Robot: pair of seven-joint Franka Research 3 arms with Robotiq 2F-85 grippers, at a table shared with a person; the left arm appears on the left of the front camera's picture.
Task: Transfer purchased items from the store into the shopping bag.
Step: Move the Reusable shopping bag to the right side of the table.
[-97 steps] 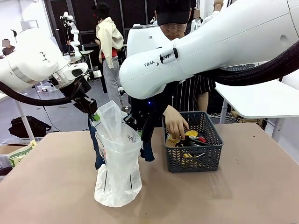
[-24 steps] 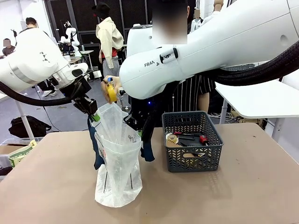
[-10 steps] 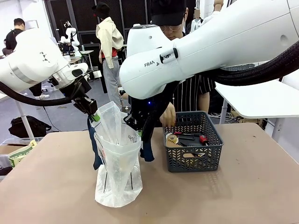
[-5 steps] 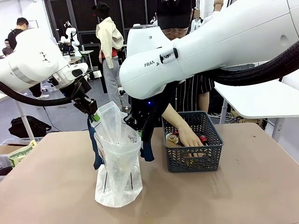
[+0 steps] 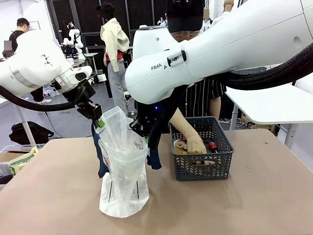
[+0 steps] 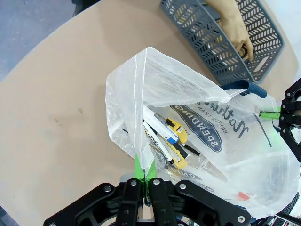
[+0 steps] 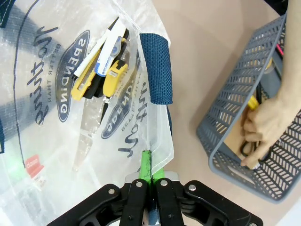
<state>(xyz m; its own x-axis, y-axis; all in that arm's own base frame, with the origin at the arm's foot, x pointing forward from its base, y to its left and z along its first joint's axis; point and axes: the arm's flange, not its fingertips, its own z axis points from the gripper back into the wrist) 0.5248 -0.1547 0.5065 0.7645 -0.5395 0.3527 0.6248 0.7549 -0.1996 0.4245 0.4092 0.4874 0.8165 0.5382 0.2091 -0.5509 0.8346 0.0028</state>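
Front view gives me the tan worktop (image 5: 254,205). The big white right arm (image 5: 220,44) crosses over the middle of it and the white left arm (image 5: 34,68) comes in from the left side.

A translucent whitish plastic shopping bag (image 5: 124,181) with navy lettering stands upright left of the worktop's middle, nearer the near edge, with its mouth held wide. Beside it, right of the middle and closer to the far edge, sits the dark grey perforated plastic basket (image 5: 195,169).

The person's hand (image 5: 195,145) reaches down into the basket from the far side. It is among the goods there, next to a cream tape-like roll (image 5: 180,145) and a red-handled tool (image 5: 212,145). I cannot tell what the hand grips.

My left end effector (image 6: 145,170) is clenched on one side of the shopping bag's rim, green pads pinching the plastic. My right end effector (image 7: 149,165) is clenched on the opposite side of the rim, just below a navy strap handle (image 7: 156,68).

Down inside the shopping bag lie a yellow-and-black tool (image 6: 171,129) and a white-and-blue pen-like item (image 7: 110,47), touching each other at the bottom.
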